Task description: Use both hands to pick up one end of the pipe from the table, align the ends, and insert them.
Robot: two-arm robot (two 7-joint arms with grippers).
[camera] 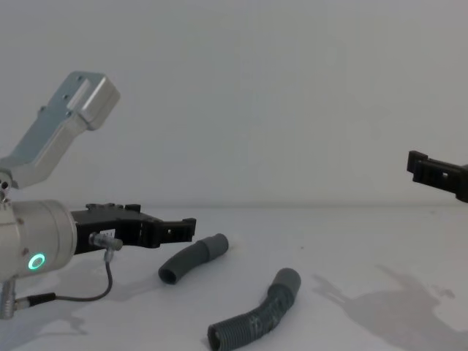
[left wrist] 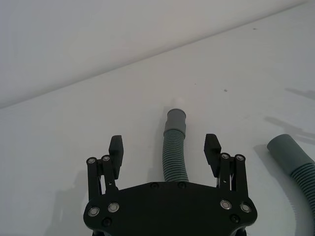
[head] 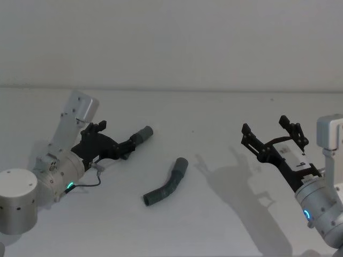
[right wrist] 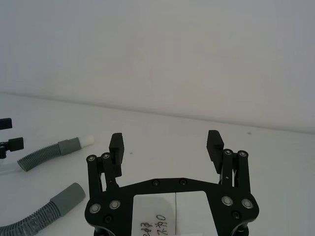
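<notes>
Two dark grey ribbed pipe pieces lie on the white table (head: 225, 107). One pipe piece (head: 141, 135) (camera: 191, 260) lies at the left. My left gripper (head: 130, 145) (left wrist: 164, 147) (camera: 183, 229) is low over it and open, its fingers on either side of the ribbed part (left wrist: 174, 155) without touching. That piece's smooth end (left wrist: 176, 121) points away past the fingertips. The second pipe piece (head: 167, 183) (camera: 256, 316) (left wrist: 295, 160) lies free in the middle. My right gripper (head: 273, 134) (right wrist: 166, 144) (camera: 437, 174) hangs open and empty, raised above the table's right side.
A plain pale wall (head: 171, 37) rises behind the table's far edge. The right arm's shadow (head: 241, 182) falls on bare table between the middle pipe piece and the right gripper. A thin black cable (head: 88, 184) loops beside the left wrist.
</notes>
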